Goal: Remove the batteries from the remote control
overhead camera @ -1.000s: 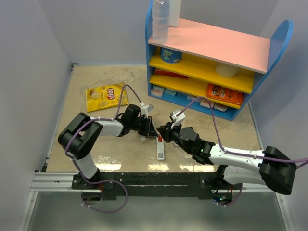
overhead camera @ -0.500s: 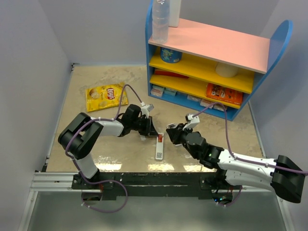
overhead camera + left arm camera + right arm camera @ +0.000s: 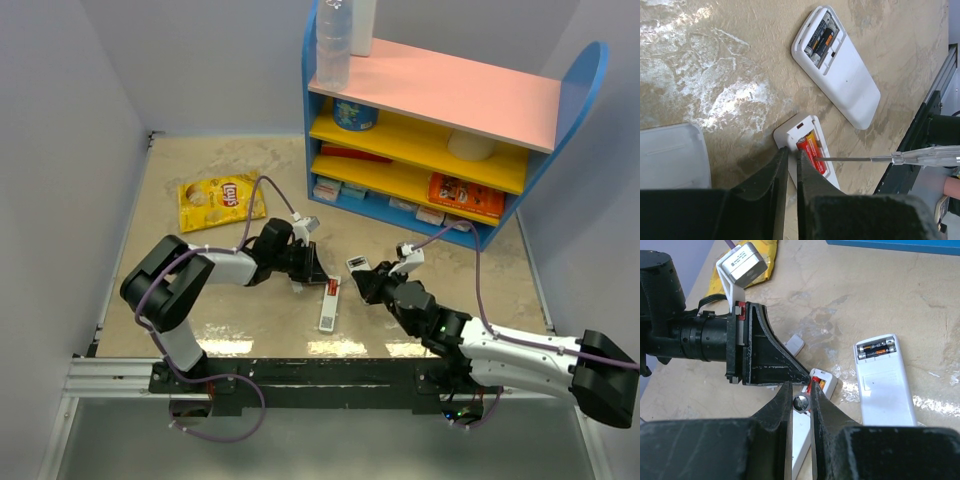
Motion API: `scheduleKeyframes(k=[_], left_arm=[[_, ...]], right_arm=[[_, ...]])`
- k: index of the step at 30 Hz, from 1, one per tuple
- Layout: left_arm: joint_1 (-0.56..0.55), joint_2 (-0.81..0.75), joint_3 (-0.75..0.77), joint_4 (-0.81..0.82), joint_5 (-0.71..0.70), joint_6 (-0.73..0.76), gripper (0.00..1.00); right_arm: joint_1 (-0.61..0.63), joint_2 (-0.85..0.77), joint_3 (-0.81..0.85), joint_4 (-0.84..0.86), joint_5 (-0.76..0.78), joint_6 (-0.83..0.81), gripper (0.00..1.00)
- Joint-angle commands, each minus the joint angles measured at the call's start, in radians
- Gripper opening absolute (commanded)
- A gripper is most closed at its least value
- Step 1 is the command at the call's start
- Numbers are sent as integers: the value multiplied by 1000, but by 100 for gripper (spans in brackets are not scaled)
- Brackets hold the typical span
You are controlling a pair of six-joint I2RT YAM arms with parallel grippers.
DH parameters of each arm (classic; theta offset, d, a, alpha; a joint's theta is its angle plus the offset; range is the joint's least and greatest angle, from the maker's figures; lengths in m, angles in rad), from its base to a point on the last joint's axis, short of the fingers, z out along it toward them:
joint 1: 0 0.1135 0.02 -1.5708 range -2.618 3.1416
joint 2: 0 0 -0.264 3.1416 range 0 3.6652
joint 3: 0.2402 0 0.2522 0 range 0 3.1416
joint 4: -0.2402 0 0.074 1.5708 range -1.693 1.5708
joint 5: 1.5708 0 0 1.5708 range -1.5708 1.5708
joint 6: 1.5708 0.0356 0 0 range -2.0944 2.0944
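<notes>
Step in hand: prying the cells out. None were out yet.

- The slim white-grey plastic remote control (image 3: pixel 328 310) lay back-up on the marbled beige table (image 3: pixel 230 315), around the middle of its near edge, with the slot uncovered.
- Both small red-orange batteries (image 3: pixel 810 153) sat side by side in the slot at the remote's far end.
- The left gripper (image 3: pixel 791 154) had its fingers almost pressed together, with only a thin slit between them. Its tips were down on that open end. I couldn't tell whether they nipped the remote's side wall or just pinned it.
- The right gripper (image 3: pixel 800 388) was clamped on a thin pale stick with a clear handle (image 3: pixel 920 156). The stick's metal tip touched the batteries from the right side.
- A wider rounded white slab device (image 3: pixel 840 75) lay just beside the remote, with dark cells in it. It isn't the target.

Next move, my read: lever the tip under one battery end and lift it against the spring while the left gripper holds the body down. The risk was the tip skating off or the remote sliding.
</notes>
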Motion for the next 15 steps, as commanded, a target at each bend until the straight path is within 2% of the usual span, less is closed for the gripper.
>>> scheduleKeyframes(k=[1,7,9,15], left_arm=[[-37,4,-39,-57,-26,11,15],[-38,-37,-47,-61,-18,-12,17],[-38,-57,-54,-52,-6,-25,21],[-37,-96,-50,-84,-24,-19,25]], right_arm=[[23,-11,-61,-169,-29,50,0],[23,-41,-70,-182,-18,57,0],[23,-38,-67,-183,-17,60,0],[23,-14,-60,-185,-21,65,0]])
